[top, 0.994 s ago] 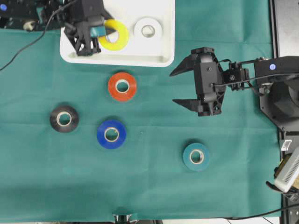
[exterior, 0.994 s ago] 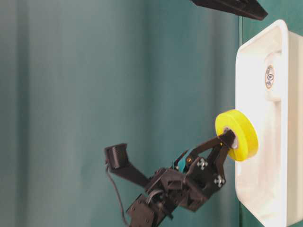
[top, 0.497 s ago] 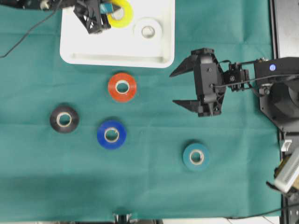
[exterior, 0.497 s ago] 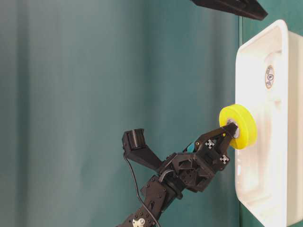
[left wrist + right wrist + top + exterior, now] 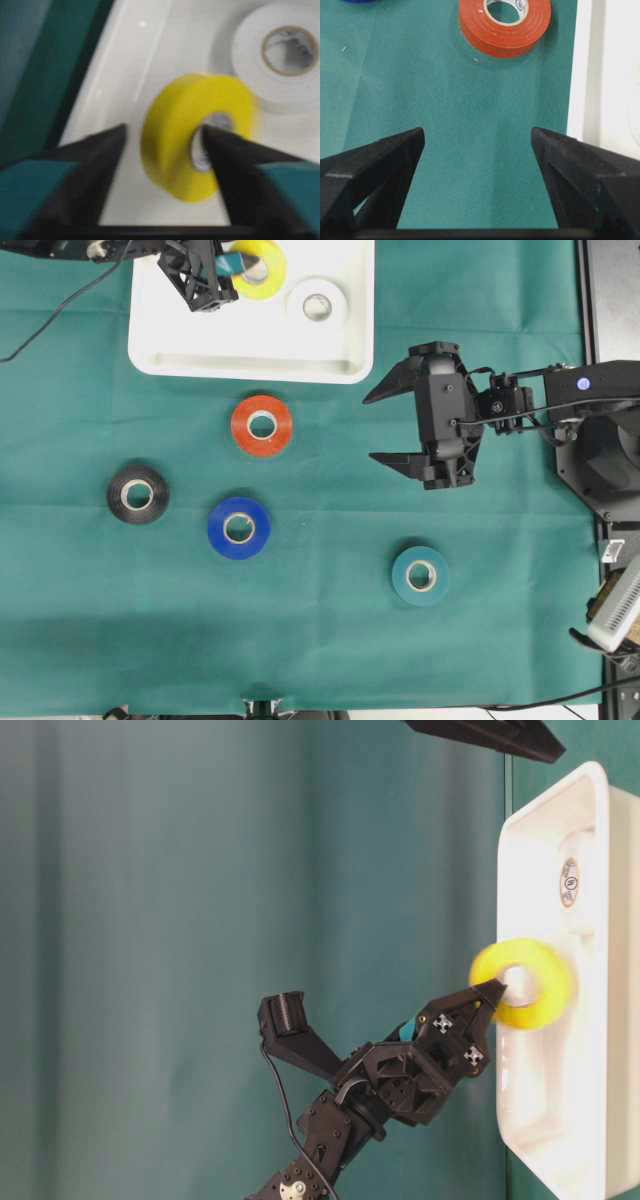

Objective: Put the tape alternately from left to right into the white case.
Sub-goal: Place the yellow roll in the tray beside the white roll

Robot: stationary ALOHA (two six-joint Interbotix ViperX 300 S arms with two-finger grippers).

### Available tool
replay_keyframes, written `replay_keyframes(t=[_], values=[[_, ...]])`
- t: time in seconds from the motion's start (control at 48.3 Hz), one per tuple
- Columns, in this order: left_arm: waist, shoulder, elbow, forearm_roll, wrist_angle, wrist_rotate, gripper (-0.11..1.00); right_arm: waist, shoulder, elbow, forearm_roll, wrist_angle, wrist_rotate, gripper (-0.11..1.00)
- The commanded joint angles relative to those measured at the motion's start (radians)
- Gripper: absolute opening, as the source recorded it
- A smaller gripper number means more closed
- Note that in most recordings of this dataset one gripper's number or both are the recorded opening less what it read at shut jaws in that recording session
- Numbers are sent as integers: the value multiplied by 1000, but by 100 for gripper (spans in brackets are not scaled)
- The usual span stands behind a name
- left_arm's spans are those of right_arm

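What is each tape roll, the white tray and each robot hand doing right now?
yellow roll: blurred, between the spread left fingers, over the tray
white roll: flat in the tray
white tray: holds the white roll
red-orange roll, black roll, blue roll, teal roll: flat on the cloth
left gripper: open
right gripper: open, empty

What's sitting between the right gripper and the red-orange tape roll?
Nothing: only bare green cloth lies between the right gripper and the red-orange roll, shown in the right wrist view.
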State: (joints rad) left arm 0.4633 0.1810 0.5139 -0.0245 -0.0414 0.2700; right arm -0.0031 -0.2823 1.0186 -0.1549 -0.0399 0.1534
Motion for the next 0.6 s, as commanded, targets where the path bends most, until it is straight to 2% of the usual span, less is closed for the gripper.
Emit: replay_keyframes(t=[0.0,0.041,0.083,0.207,0.58], values=[[2,-25,-18,2,-2,-2,80,2,-14,-9,0,-9,2,68],[3,-25,-17,2,-2,-2,89,2,-15,-8,0,-8,2,68],[2,-26,-15,0,0,-2,92,2,-14,-8,0,-9,2,68],[2,-32,-11,2,0,-2,87,2,-15,-8,0,-9,2,68],[-14,-71,17,2,2,-2,87,2,-14,-9,0,-9,2,68]])
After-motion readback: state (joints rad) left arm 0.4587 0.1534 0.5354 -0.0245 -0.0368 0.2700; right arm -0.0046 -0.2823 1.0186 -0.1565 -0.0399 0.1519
